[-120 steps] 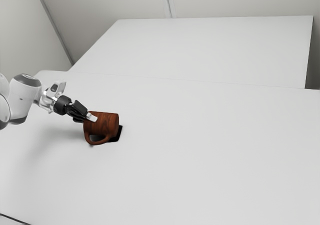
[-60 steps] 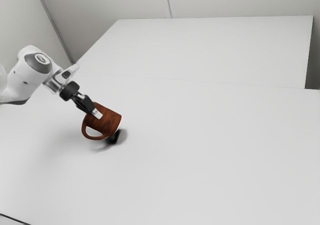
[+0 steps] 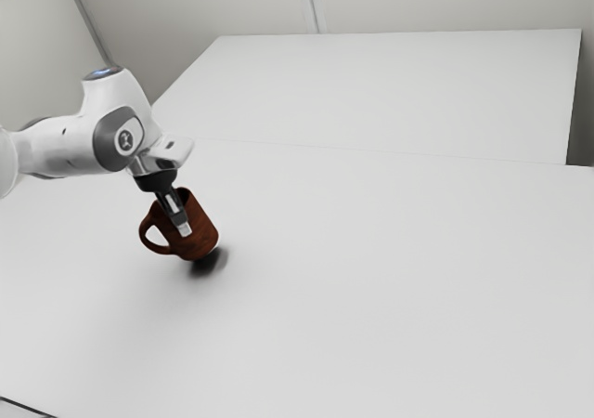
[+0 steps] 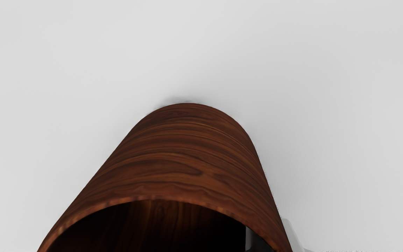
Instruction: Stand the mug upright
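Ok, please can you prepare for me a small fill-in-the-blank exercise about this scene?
1. The mug is neither upright nor flat on its side; it is ____.
2. Its handle points toward the exterior view's ____.
3. The gripper is shut on the mug's wall, with one finger outside the mug and the other ____.
4. On the white table, the mug casts a dark ____.

Missing words: tilted; left; inside; shadow

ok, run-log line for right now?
brown wood-grain cylindrical mug: tilted, mouth angled up | black two-finger gripper: shut on its wall | upright: no
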Controlling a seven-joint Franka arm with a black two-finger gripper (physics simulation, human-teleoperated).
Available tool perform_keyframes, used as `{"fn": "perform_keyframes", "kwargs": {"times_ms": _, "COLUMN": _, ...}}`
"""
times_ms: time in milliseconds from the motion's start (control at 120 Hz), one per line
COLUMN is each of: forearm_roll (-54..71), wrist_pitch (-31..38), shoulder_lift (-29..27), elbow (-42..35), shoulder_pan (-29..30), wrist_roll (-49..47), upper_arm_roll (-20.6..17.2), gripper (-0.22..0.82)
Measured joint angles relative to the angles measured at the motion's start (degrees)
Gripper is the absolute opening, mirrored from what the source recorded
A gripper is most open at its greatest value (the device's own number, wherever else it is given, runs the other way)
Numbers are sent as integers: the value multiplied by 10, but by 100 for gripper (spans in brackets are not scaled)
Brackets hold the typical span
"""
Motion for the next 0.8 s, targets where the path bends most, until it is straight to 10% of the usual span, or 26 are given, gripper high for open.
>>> {"fn": "perform_keyframes", "kwargs": {"times_ms": 233, "forearm_roll": 52, "wrist_pitch": 54, "shoulder_lift": -2, "elbow": -38, "shoulder_pan": 9, "wrist_roll": -53, "upper_arm_roll": -21, "gripper": -18}}
{"fn": "perform_keyframes", "kwargs": {"times_ms": 492, "forearm_roll": 56, "wrist_pitch": 78, "shoulder_lift": -3, "elbow": -42, "shoulder_pan": 11, "wrist_roll": -88, "upper_arm_roll": -23, "gripper": 33}}
{"fn": "perform_keyframes", "kwargs": {"times_ms": 800, "forearm_roll": 24, "wrist_pitch": 31, "shoulder_lift": -40, "elbow": 15, "shoulder_pan": 12, "wrist_roll": -155, "upper_arm_roll": -38, "gripper": 54}}
